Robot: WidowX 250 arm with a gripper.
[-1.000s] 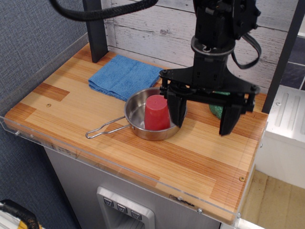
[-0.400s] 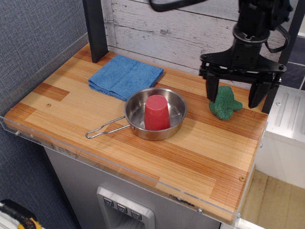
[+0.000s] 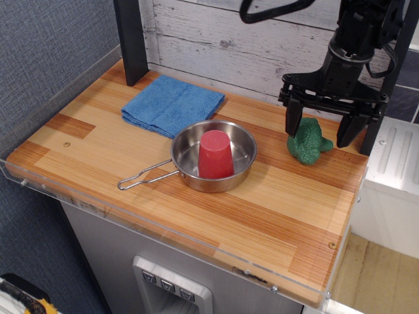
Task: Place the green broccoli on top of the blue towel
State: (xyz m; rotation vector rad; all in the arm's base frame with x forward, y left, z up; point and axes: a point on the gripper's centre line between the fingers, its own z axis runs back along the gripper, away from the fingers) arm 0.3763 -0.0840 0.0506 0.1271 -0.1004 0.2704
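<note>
The green broccoli (image 3: 308,142) lies on the wooden table at the far right. My black gripper (image 3: 319,128) hangs open right over it, one finger to its left and one to its right, not gripping it. The blue towel (image 3: 172,104) lies folded at the back left of the table, well away from the broccoli.
A steel pan (image 3: 243,163) with a wire handle sits mid-table and holds an upside-down red cup (image 3: 215,154). A dark post (image 3: 131,39) stands at the back left by the towel. The white plank wall (image 3: 222,33) runs behind. The table's right edge (image 3: 359,196) is close to the broccoli.
My gripper has moved from in front of the pan up and to the right, and now straddles the broccoli, which was mostly hidden behind it before. Nothing else moved.
</note>
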